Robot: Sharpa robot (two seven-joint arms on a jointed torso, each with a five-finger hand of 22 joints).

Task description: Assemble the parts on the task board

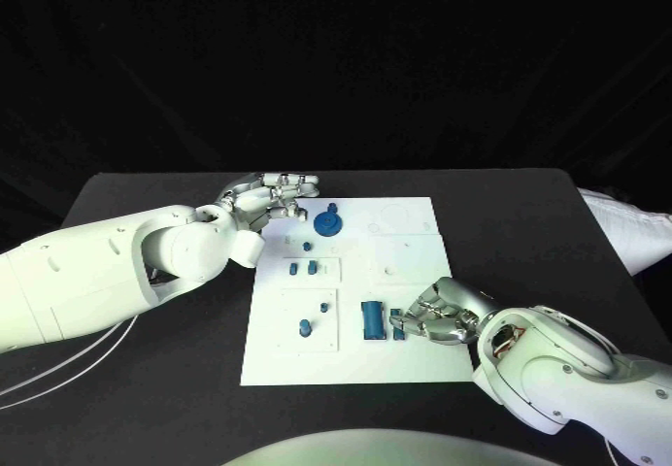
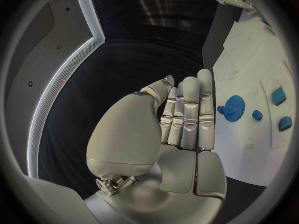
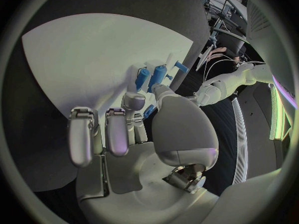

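the task board (image 1: 406, 243) lies flat in the middle of the black table (image 1: 532, 214), and both hands work at its edges, one at each end.

the right hand (image 1: 441, 313) rests at the near right part of the board with its fingers curled in toward the long blue bar (image 1: 371, 319). a small blue piece (image 1: 399, 323) sits right at its fingertips, between the hand and the bar. in the right wrist view the thumb and a finger close in on something blue (image 3: 148, 112), which suggests a pinch meant to seat or reposition that piece beside the bar; whether it is actually gripped cannot be told.

the left hand (image 1: 273, 201) sits at the far left corner of the board, fingers straight and held together, holding nothing. the blue gear (image 1: 328, 225) stands on the board just beside its fingertips, toward the board's centre, apparently apart from them. the flat posture reads as steadying the board or waiting.

two short blue pegs (image 1: 301, 269) lie between the two hands, and two more blue parts (image 1: 304, 327) lie on the near left panel, on the far side of the bar from the right hand.
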